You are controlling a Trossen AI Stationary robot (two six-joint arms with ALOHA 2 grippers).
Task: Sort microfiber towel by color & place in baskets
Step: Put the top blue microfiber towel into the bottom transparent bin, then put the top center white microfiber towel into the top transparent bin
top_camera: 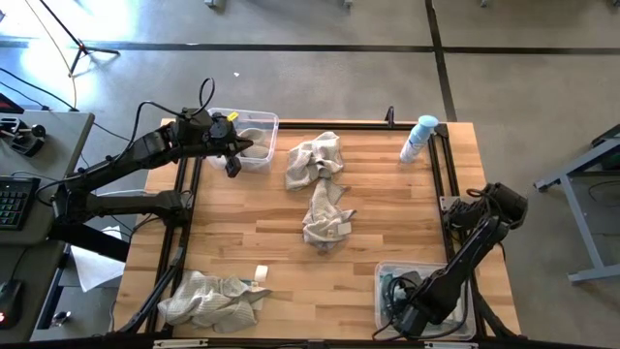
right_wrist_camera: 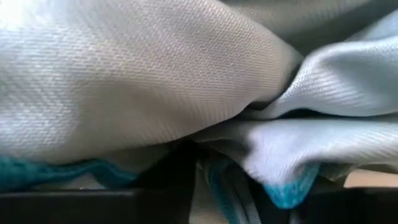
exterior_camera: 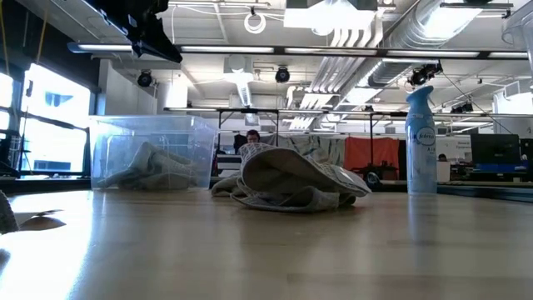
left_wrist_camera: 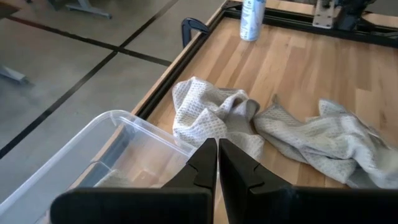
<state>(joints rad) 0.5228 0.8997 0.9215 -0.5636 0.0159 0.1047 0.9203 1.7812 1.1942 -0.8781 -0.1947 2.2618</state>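
Observation:
Three beige-grey microfiber towels lie crumpled on the table: one far of centre [top_camera: 315,155] [left_wrist_camera: 211,115], one at the centre [top_camera: 326,221] [left_wrist_camera: 323,137] and one at the near left [top_camera: 213,299]. The far-left basket [top_camera: 263,120] [left_wrist_camera: 118,124] holds a beige-grey cloth [top_camera: 254,145]. My left gripper [top_camera: 233,163] [left_wrist_camera: 217,163] hovers shut and empty over that basket's near rim. My right gripper [top_camera: 417,302] is down inside the near-right basket [top_camera: 380,281]. Beige-grey cloth with teal-blue edging [right_wrist_camera: 155,74] fills its wrist view.
A white spray bottle with a blue cap [top_camera: 418,138] [exterior_camera: 420,142] stands at the far right edge. A small white piece [top_camera: 261,272] lies by the near-left towel. Black rails [top_camera: 441,165] run along the table's left and right sides. Bare wood lies between the towels.

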